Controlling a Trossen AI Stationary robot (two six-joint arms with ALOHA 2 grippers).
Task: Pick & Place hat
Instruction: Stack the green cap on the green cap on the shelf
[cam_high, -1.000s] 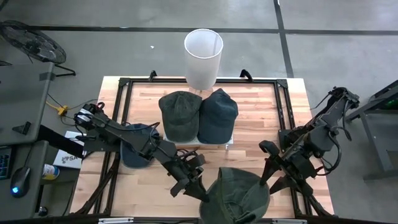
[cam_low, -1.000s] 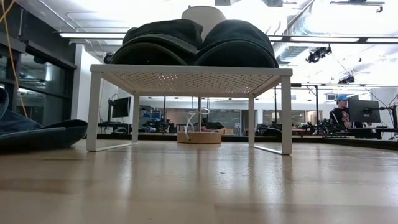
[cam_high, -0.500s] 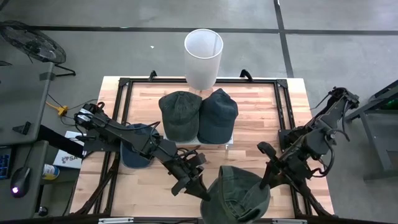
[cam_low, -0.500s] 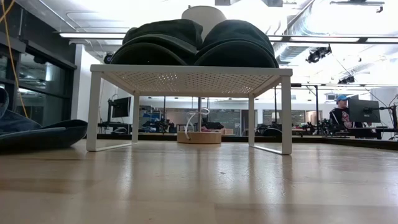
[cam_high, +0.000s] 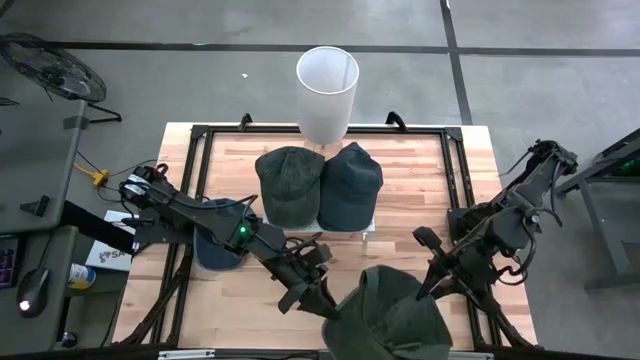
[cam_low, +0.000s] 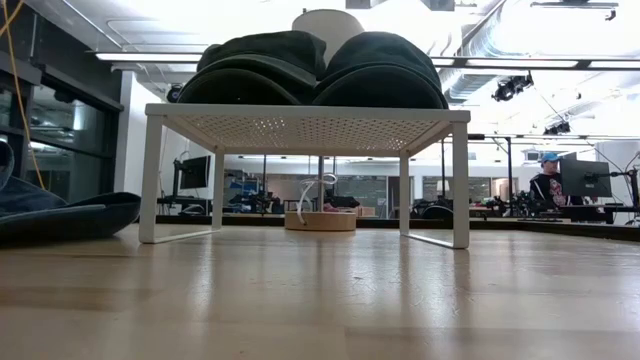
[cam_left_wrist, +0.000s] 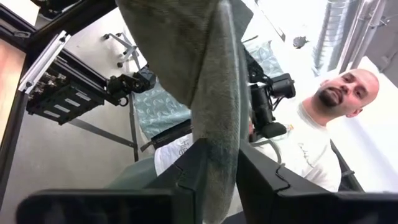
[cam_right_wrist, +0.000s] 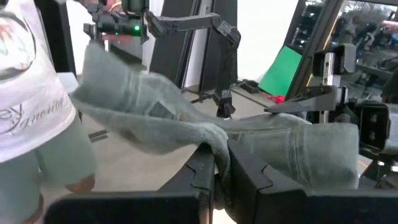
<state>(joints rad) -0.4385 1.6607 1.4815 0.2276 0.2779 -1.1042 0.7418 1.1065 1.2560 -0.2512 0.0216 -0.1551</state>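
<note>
At table's near edge — both grippers, left gripper and right gripper, pinch green hat.

My desk is pale wooden planks inside a black frame, standing on a grey concrete floor. Beyond its far edge stands a white cylindrical bin, upright and open at the top. A white perforated rack stands on four legs on the desk, near the far edge. Off to my left are a fan, a computer mouse and a grey side table. Past my left wrist I see a person in a white shirt. Across the room, far behind the rack, another person sits at a monitor, and a green panel leans by a dark post.
</note>
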